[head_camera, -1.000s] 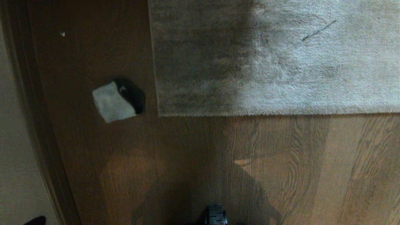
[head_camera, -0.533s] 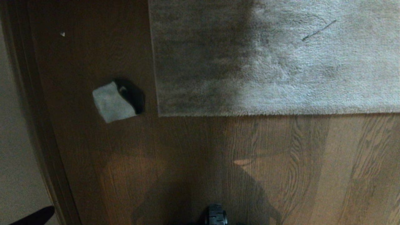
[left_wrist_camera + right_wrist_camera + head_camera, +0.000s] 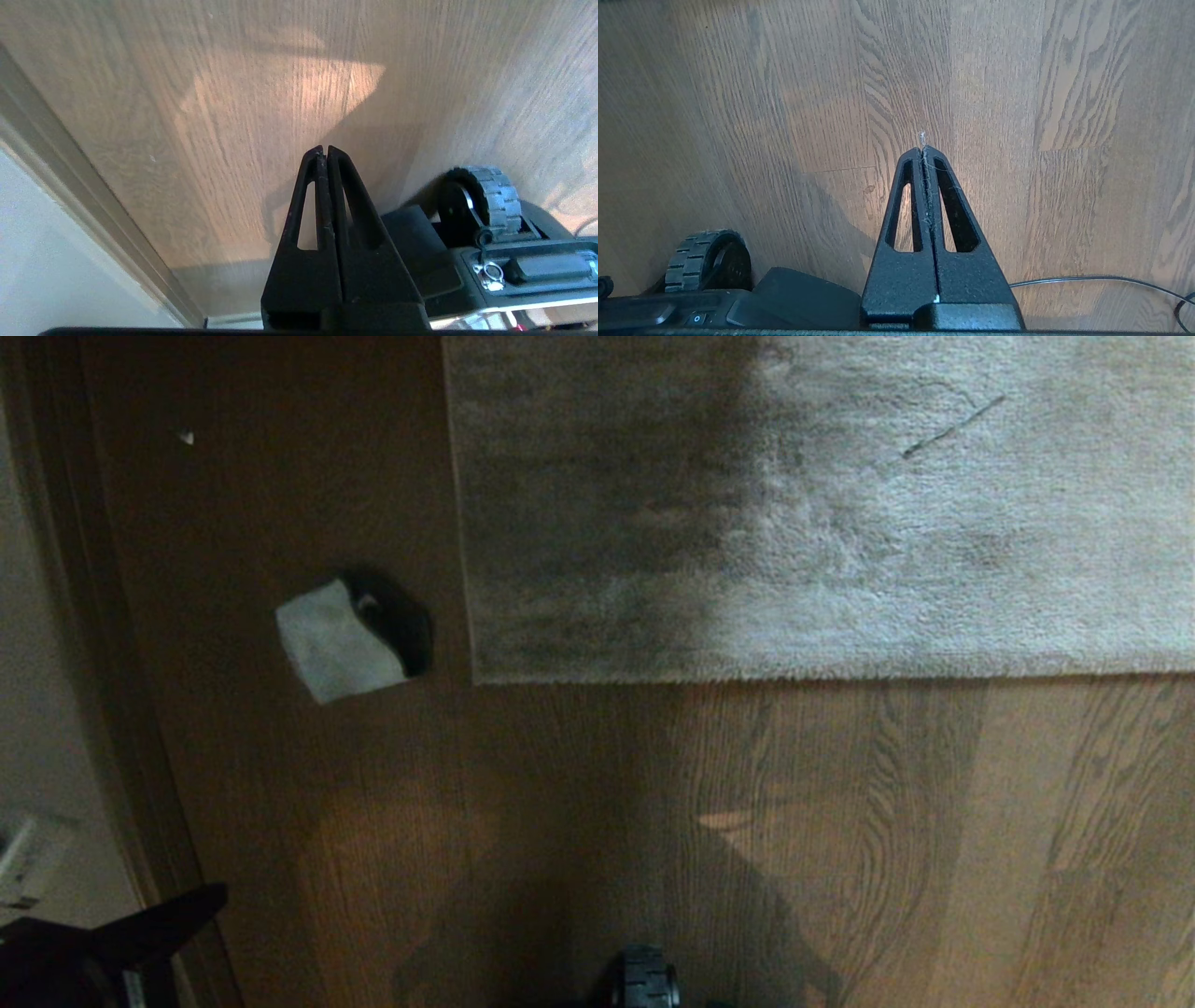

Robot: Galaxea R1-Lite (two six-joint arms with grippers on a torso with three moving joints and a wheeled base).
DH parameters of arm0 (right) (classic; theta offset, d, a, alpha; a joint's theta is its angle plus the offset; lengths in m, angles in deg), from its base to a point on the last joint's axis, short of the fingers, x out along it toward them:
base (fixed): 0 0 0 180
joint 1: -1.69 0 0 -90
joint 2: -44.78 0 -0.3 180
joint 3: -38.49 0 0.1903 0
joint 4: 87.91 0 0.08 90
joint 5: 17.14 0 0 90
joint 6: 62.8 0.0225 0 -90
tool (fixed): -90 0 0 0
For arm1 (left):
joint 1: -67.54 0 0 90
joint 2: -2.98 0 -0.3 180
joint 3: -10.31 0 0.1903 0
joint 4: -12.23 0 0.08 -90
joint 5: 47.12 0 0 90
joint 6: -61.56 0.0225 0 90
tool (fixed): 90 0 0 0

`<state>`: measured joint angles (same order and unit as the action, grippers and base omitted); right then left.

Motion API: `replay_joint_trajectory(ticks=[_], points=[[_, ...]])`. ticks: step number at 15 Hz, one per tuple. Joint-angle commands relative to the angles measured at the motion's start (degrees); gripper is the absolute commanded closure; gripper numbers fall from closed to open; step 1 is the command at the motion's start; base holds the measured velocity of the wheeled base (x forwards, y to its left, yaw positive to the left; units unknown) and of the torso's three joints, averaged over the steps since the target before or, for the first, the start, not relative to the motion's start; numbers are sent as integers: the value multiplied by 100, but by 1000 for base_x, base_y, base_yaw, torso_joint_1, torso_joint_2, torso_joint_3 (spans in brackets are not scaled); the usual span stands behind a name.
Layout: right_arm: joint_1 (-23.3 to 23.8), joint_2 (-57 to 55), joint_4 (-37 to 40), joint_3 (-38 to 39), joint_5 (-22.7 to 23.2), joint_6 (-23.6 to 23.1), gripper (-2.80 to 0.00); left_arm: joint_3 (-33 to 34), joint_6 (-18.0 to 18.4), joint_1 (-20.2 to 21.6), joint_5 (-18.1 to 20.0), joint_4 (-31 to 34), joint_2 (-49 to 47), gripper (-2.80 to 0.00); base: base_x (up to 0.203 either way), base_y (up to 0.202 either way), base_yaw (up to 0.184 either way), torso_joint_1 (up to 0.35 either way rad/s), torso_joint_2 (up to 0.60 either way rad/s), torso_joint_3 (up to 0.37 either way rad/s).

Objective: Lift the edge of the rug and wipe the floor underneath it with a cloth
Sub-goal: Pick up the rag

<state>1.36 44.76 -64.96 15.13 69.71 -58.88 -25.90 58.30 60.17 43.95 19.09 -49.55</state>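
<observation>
The light grey rug (image 3: pixel 840 523) lies flat across the far part of the head view. Its rug edge (image 3: pixel 822 674) runs straight along the near side to a square corner (image 3: pixel 476 679). A small pale cloth (image 3: pixel 327 644) lies on the brown wood floor (image 3: pixel 579 821), left of that corner, with a dark patch (image 3: pixel 397 621) beside it. My left gripper (image 3: pixel 219 893) pokes in at the lower left, well short of the cloth. It is shut and empty (image 3: pixel 323 148) above bare floor. My right gripper (image 3: pixel 923 149) is shut, with only lint on its tips, above floor.
A dark baseboard (image 3: pixel 112 709) and a pale wall (image 3: pixel 47 709) run along the left side. The robot's base wheel (image 3: pixel 644 980) sits at the bottom middle, and its wheels (image 3: pixel 495 196) (image 3: pixel 700 259) show beside each gripper. A thin cable (image 3: pixel 1087 279) lies on the floor.
My left gripper has come farther into the head view from the lower left corner, toward the cloth. The rug and cloth have not moved.
</observation>
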Motion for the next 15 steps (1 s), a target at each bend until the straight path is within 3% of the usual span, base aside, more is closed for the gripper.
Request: replay_joint_trajectory(ticks=[1,2,5,15], points=[[-2,2,-2,0,-1,3,0,100,7,-30,7,-75,-277,0,0,0,0,0,0,0],[-2,2,-2,0,-1,3,0,170,10,-27,7,-287,-360,-280,0,0,0,0,0,0],[-2,2,-2,0,-1,3,0,212,-6,-24,10,-948,-628,-280,0,0,0,0,0,0],[-2,2,-2,0,-1,3,0,-538,45,70,-53,-1004,-609,-280,0,0,0,0,0,0]])
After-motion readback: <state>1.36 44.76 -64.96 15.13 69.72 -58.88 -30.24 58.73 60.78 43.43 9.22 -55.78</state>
